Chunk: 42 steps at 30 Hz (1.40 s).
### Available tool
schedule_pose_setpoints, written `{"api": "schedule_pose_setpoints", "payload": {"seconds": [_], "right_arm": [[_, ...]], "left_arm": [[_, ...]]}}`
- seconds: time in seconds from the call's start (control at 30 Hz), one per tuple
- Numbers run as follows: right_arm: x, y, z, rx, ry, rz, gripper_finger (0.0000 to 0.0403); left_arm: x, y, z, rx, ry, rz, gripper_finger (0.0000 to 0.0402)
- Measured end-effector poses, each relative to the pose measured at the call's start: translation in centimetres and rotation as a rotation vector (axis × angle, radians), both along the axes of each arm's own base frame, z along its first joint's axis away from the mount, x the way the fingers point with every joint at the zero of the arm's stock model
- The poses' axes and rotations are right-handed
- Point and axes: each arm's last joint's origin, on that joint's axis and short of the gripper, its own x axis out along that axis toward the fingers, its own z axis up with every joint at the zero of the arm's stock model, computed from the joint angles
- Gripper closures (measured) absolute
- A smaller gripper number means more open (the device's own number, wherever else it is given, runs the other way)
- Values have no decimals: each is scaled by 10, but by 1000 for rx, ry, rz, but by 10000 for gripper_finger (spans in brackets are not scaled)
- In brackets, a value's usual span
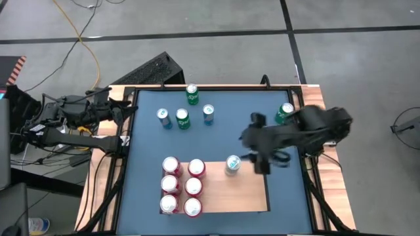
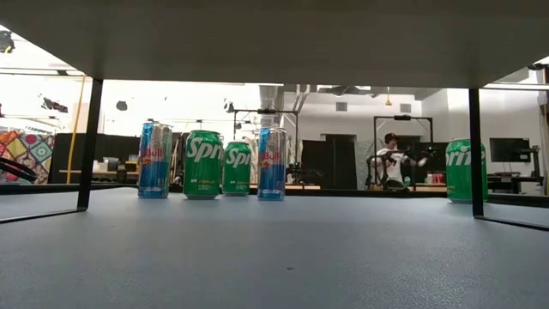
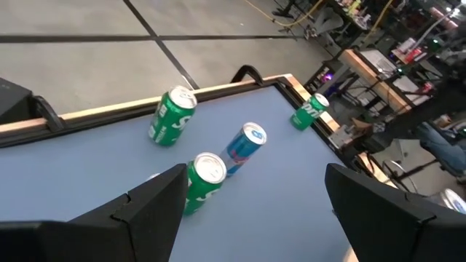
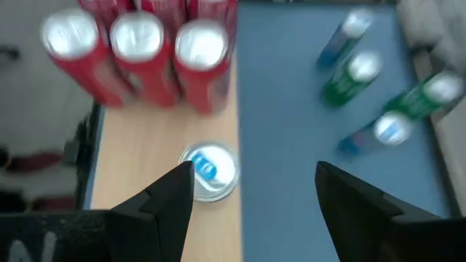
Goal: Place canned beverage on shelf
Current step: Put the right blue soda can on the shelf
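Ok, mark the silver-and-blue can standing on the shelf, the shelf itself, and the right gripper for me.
silver-and-blue can (image 1: pixel 232 164), high view, on its top.
shelf (image 1: pixel 239 193), high view, on bare board right of the red cans.
right gripper (image 4: pixel 251 193), right wrist view, midway between its open fingers.

grey concrete floor (image 1: pixel 216 19) with dark seam lines lies beyond the table at 12 o'clock. a yellow cable (image 1: pixel 82 33) runs across it at 10 o'clock. in the low view, a seated person (image 2: pixel 392 159) and dark monitors (image 2: pixel 504 150) occupy the bright workshop behind.
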Motion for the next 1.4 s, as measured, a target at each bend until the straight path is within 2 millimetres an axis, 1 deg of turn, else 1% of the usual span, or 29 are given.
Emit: {"api": "schedule_pose_setpoints", "payload": {"seconds": [0.13, 0.2, 0.27, 0.33, 0.4, 0.47, 0.53, 0.6, 0.73, 0.83, 0.9, 1.0, 1.1, 1.27, 1.4], "right_arm": [[-41, -3, 30, -21, -177, -16, 134], [-64, -4, 41, -32, -237, -24, 134], [-85, -6, 46, -39, -276, -44, 134], [-105, -9, 43, -29, -279, -96, 134], [-120, -12, 33, -11, -267, -160, 134], [-130, -12, 19, 0, -272, -223, 134], [-136, -9, 0, -5, -291, -266, 134], [-136, -3, -22, 8, -325, -288, 134], [-125, 10, -70, 36, -365, -265, 134], [-112, 18, -98, 53, -413, -242, 134], [-105, 21, -112, 80, -433, -231, 134], [-95, 23, -128, 129, -457, -226, 134], [-87, 25, -142, 101, -457, -215, 134], [-78, 26, -151, 55, -432, -219, 134], [-67, 30, -162, 31, -369, -178, 134]], "left_arm": [[1, -1, 0, -18, -12, -27, 93], [1, -1, 0, -22, -13, -36, 93], [1, -1, 0, -25, -13, -42, 93], [1, -1, 0, -25, -14, -42, 93], [1, -1, 1, -25, -16, -41, 93], [1, -1, 1, -25, -16, -41, 93], [1, -1, 1, -25, -16, -41, 93], [1, -1, 1, -26, -17, -39, 93], [1, -1, 1, -39, -26, -27, 93], [1, -1, 1, -45, -32, -11, 93], [0, 0, 1, -43, -35, 4, 93], [0, 0, 1, -43, -39, 21, 93], [0, 0, 1, -43, -42, 33, 93], [0, 0, 1, -44, -42, 35, 93], [0, 1, 1, -44, -43, 38, 93]]}}
